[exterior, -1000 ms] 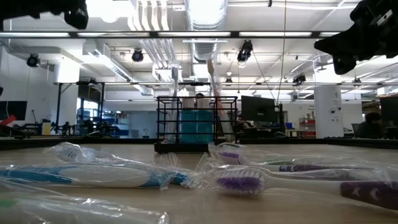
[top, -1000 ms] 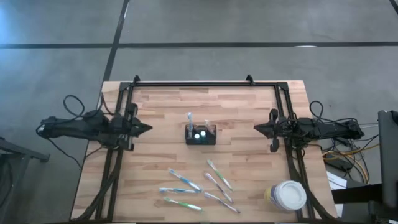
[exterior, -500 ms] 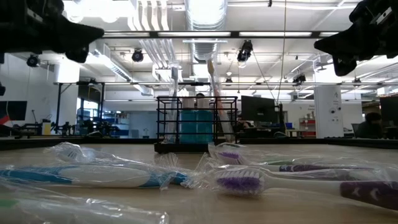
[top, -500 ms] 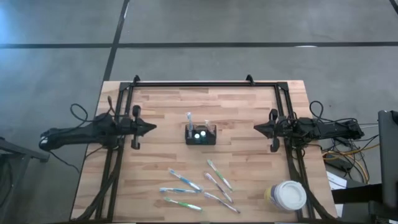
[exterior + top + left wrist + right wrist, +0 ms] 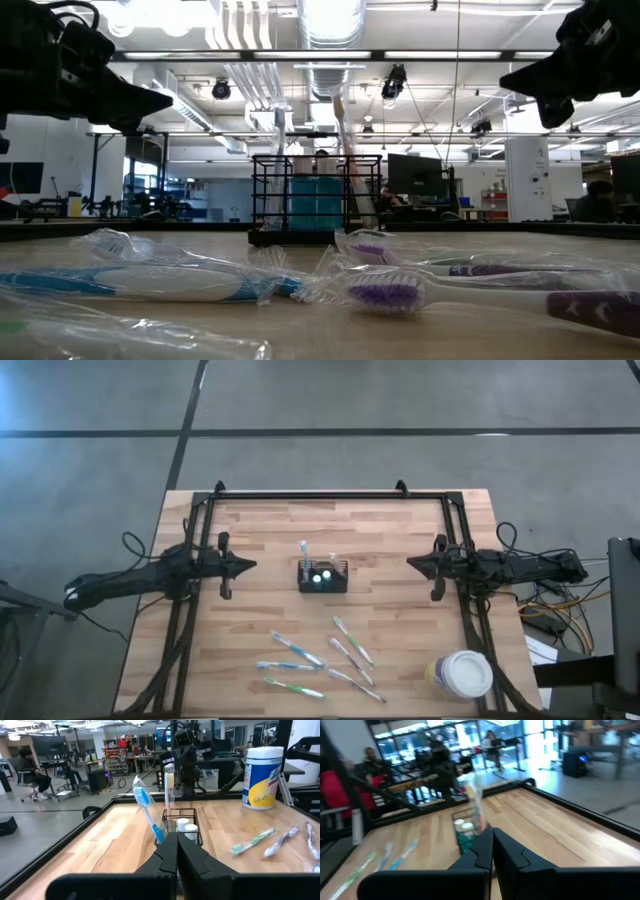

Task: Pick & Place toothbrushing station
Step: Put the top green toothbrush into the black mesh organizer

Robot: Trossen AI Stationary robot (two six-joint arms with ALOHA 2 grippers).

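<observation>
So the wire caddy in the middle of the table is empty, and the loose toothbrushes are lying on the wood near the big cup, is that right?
Not quite. The caddy is not empty: the high view shows two white-capped tubes in it, and the left wrist view shows two toothbrushes standing in it. The loose toothbrushes do lie on the wood near the big cup.

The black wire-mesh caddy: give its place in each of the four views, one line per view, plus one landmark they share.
High view: black wire-mesh caddy at table centre, between both arms.
Low view: caddy at centre, beyond the wrapped toothbrushes.
Left wrist view: caddy just past the shut left gripper.
Right wrist view: caddy just past the shut right gripper.
Shared landmark: the white-capped tubes inside it.
</observation>
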